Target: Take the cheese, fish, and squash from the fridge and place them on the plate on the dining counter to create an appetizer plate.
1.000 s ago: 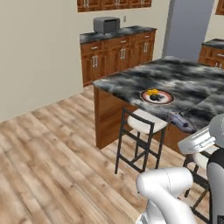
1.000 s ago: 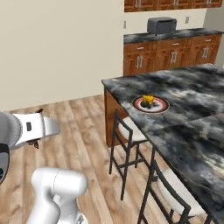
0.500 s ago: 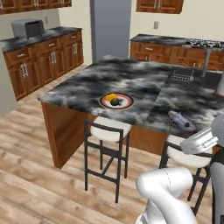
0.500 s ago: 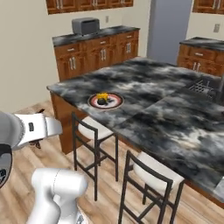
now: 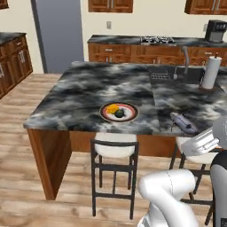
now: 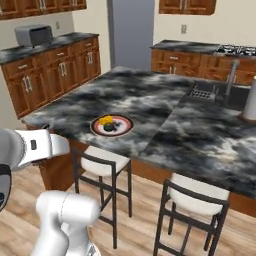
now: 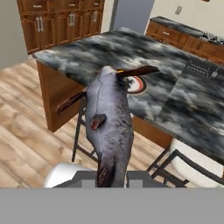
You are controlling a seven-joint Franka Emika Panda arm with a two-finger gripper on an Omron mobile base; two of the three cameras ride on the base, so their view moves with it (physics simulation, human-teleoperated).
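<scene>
At the near edge of the dining counter (image 5: pixel 80 97), the gripper (image 5: pixel 184 125) has its jaws clamped tight on the fish (image 7: pixel 108 118). The cheese (image 5: pixel 113 108) and squash (image 5: pixel 119 113) sit on the plate (image 5: pixel 129 107). Best move, I'd say: carry it level over the bare white side, lower, then release.

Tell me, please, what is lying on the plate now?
On the plate lie the yellow-orange cheese and the dark squash, close together. The fish is not there; the hand holds it. The plate's surface under both foods is hidden.
</scene>
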